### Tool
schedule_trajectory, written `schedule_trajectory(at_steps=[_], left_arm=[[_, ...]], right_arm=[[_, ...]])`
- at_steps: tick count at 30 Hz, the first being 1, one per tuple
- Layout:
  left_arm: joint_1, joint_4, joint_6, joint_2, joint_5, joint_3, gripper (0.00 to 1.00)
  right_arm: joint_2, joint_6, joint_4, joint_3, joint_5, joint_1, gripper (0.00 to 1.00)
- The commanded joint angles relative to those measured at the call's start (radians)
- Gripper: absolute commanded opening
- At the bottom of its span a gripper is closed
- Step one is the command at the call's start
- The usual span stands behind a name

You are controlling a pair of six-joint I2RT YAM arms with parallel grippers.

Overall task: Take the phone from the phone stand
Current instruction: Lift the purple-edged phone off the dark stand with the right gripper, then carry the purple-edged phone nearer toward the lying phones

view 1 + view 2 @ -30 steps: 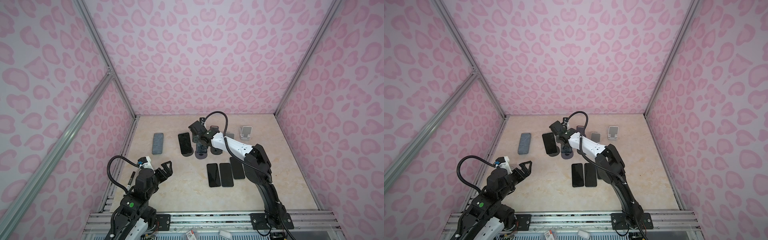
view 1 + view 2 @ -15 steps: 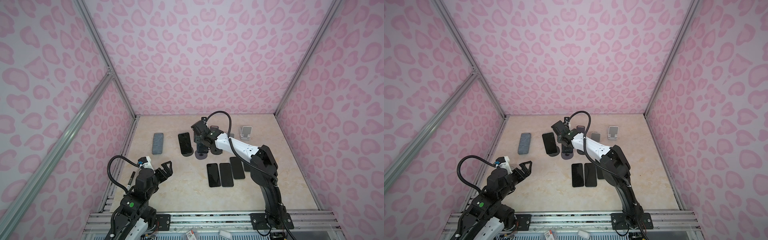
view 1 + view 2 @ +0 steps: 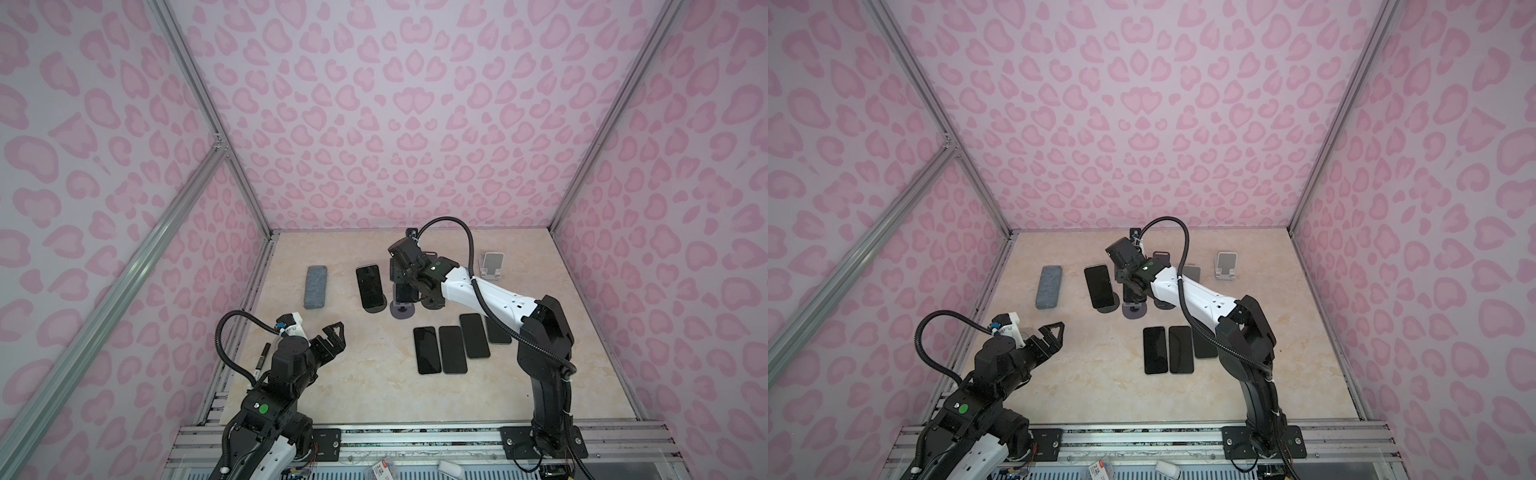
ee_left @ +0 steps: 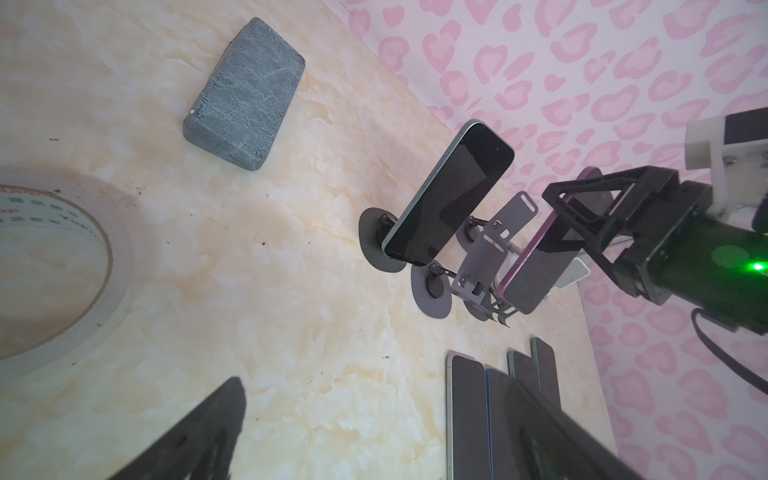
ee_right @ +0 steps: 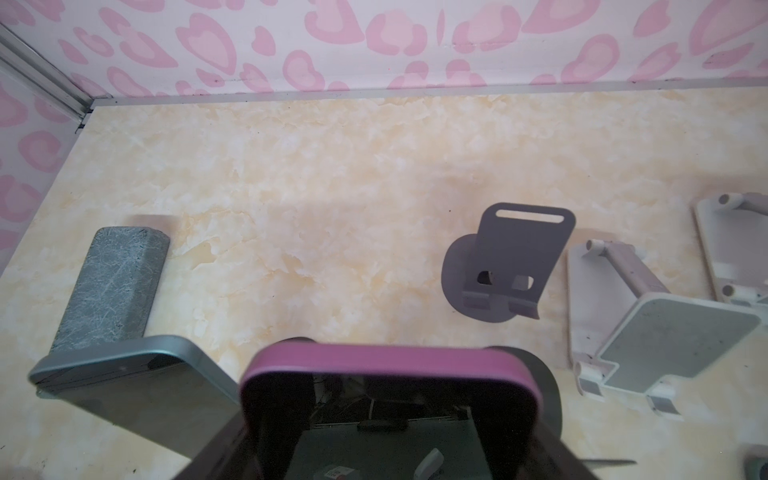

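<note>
1. The right hand [image 4: 571, 222] is part-closed on the purple-rimmed black glass phone [image 4: 534, 272], gripping its long edges near the top.
2. The phone leans below the hand, and its bottom edge is already clear of the dark grey metal phone stand [image 4: 496, 311].
3. Lift along the lean well clear of the lip before swinging away.
4. Avoid the green-rimmed phone [image 4: 449, 199] just beside the hand.
5. The left hand [image 3: 328, 338] is wide open and empty.

The leaning phone [image 3: 370, 286] on its stand [image 4: 370, 237] is taken as the landmark. To its left a block [image 3: 315, 287] is laid on the table [image 3: 353, 386]. Just right of it a second phone [image 4: 534, 270] is found; in the left wrist view an empty stand [image 4: 484, 259] is seen between the two. In front and to the right, four phones [image 3: 453, 349] are laid flat side by side. Further right and behind, a third stand [image 3: 492, 264] is placed.
</note>
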Motion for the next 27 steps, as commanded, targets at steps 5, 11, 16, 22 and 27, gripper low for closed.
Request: schedule_trajectory(at_steps=[5,11,16,22,27], left_arm=[[0.0,0.076,-0.059,0.034,0.038,-0.052,1.0],[0.0,0.123,-0.087,0.125,0.104,-0.068,0.99],[0.0,0.168,-0.086,0.197,0.167,-0.055,0.98],[0.0,0.15,-0.057,0.251,0.19,-0.016,0.98],[0.0,0.148,-0.061,0.228,0.176,-0.019,0.98]], right_arm=[[-0.088,-0.007,0.09,-0.09,0.018,0.018,0.67],[-0.169,-0.006,0.084,-0.181,0.049,0.067,0.66],[-0.236,0.014,0.068,-0.272,0.088,0.142,0.66],[-0.256,0.08,0.038,-0.324,0.159,0.249,0.66],[-0.244,0.163,0.056,-0.36,0.165,0.297,0.66]])
